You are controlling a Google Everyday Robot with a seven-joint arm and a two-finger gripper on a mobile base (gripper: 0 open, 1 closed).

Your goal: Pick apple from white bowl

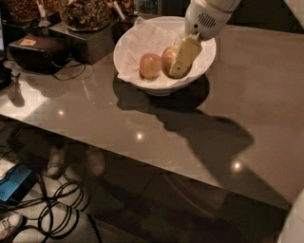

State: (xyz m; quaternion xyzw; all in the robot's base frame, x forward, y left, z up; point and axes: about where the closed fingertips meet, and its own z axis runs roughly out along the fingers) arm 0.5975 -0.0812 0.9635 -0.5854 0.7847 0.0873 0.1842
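Note:
The white bowl [142, 35], lined with crumpled white paper, stands at the back of the table. One apple lies in it; another is held in my gripper. The paler apple [150, 65] with an orange blush is on the left, free and untouched. A darker, redder apple [167, 58] is right of it, partly hidden by my gripper. My gripper [178, 66] reaches down into the bowl from the upper right, closed around the darker apple. Its far side is hidden.
The grey table [247, 95] runs across the view, its front edge falling from left to right. A black case [38, 50] and dark containers of snacks [88, 14] stand at the back left. Cables and a blue object [16, 182] lie on the floor.

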